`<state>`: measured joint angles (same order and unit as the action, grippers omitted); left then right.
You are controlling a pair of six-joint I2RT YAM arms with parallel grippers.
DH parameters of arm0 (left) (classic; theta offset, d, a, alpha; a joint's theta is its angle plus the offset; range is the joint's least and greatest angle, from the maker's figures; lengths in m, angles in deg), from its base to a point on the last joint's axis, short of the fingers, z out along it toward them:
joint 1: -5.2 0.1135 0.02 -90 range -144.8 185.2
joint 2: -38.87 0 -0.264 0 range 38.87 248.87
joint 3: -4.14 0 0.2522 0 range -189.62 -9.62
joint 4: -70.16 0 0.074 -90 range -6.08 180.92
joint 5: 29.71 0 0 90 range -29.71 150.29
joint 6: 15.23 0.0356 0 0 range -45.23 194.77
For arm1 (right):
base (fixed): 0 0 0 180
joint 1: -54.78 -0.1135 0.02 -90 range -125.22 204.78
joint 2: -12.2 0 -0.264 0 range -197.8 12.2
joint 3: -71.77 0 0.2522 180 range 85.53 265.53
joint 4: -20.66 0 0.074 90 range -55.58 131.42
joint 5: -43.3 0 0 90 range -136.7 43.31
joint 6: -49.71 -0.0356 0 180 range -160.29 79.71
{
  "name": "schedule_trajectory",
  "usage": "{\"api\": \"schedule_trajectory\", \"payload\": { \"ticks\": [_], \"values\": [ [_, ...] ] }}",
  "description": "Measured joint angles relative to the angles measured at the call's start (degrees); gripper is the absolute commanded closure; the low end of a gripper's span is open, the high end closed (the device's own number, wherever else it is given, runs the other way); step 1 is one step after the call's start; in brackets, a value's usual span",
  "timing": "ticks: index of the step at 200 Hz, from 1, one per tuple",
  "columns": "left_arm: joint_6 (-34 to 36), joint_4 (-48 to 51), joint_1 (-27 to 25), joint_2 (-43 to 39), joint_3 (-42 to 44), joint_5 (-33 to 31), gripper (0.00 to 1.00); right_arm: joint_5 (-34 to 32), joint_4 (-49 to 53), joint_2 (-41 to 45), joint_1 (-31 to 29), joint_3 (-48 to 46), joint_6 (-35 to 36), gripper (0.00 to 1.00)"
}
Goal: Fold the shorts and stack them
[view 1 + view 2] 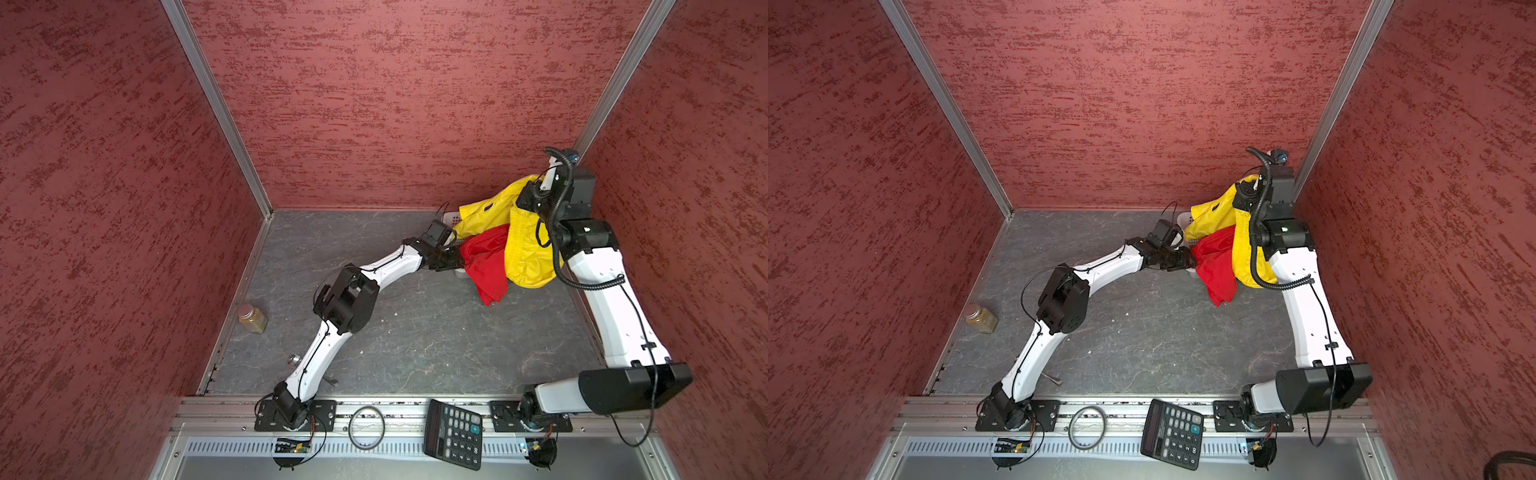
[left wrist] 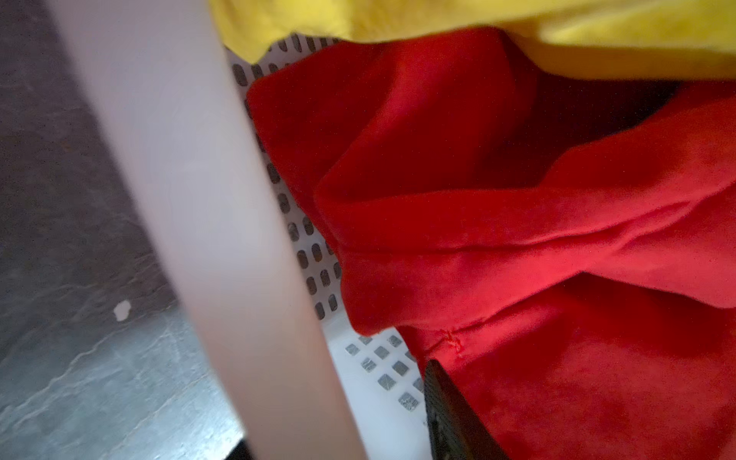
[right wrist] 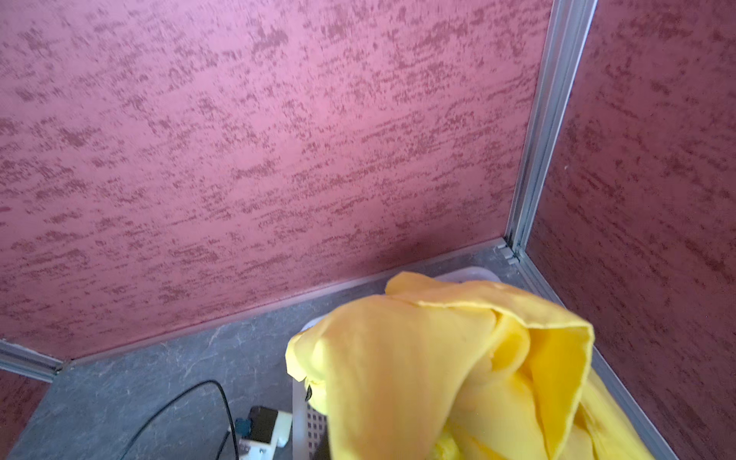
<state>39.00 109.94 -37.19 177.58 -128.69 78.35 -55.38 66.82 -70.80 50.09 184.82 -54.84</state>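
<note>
Top views look down; both wrist views closely share yellow shorts (image 3: 418, 378).

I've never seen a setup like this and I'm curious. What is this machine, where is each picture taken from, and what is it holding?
Two white robot arms reach over a grey tabletop. Two pictures look down from overhead, side by side; the other two come from a camera on each arm's wrist. The right gripper is shut on the yellow shorts, holding them up over a white perforated basket. The red shorts spill over the basket's edge; the left gripper sits at that rim, and whether it grips anything is unclear. A jar lies on the tabletop; a calculator and a ring rest on the front rail.
</note>
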Motion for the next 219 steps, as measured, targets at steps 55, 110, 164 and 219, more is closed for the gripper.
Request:
{"api": "schedule_trajectory", "payload": {
  "ticks": [55, 110, 164, 219],
  "values": [
    [0.1, -0.5, 0.1, -2.4, 2.8, 1.0, 0.46, 6.2, -3.6, -2.3, 0.0, 14.0, 0.6, 1.00],
    [0.9, -1.4, 1.2, -13.5, 5.7, 1.0, 0.38, 17.0, -17.6, 6.3, 0.0, 14.4, -3.8, 1.00],
    [1.7, -7.8, 2.9, -39.5, 26.2, -5.6, 0.26, 30.0, -32.8, 10.7, -0.2, 10.2, -17.6, 1.00],
    [1.6, -7.9, 5.6, -65.0, 44.7, -16.7, 0.18, 35.2, -35.0, 7.5, -6.8, 5.8, -26.0, 1.00]
  ]
}}
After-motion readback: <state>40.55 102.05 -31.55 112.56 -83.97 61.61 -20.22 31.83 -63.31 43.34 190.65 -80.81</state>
